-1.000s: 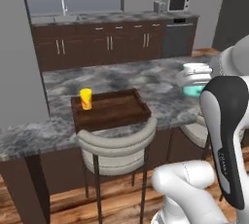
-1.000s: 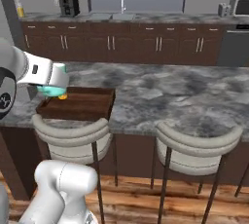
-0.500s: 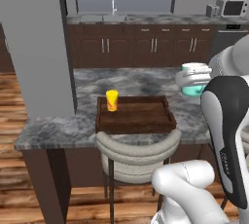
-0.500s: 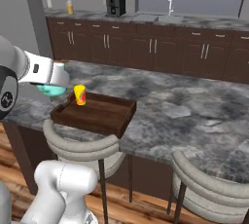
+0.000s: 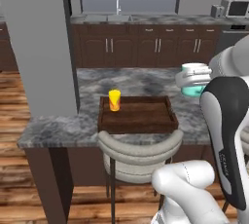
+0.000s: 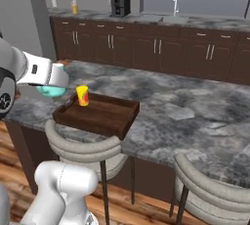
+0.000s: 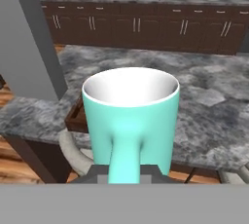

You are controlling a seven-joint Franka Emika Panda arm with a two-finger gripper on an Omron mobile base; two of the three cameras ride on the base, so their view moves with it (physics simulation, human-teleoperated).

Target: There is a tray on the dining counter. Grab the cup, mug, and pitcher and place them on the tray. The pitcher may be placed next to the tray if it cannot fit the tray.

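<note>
The counter [image 5: 92,121], long and of grey marbled stone, carries the tray [image 5: 138,116] at its near edge, just above a grey stool [image 5: 138,152]. The tray is dark brown wood with low walls. The cup [image 5: 114,100], small and yellow, stands upright inside the tray at its far left corner. The mug [image 7: 130,121], teal with a white inside, is upright in the air, off to the right of the tray and short of the counter. The gripper [image 7: 124,169] is nearly closed, and it pinches the handle of the mug from the near side.
</note>
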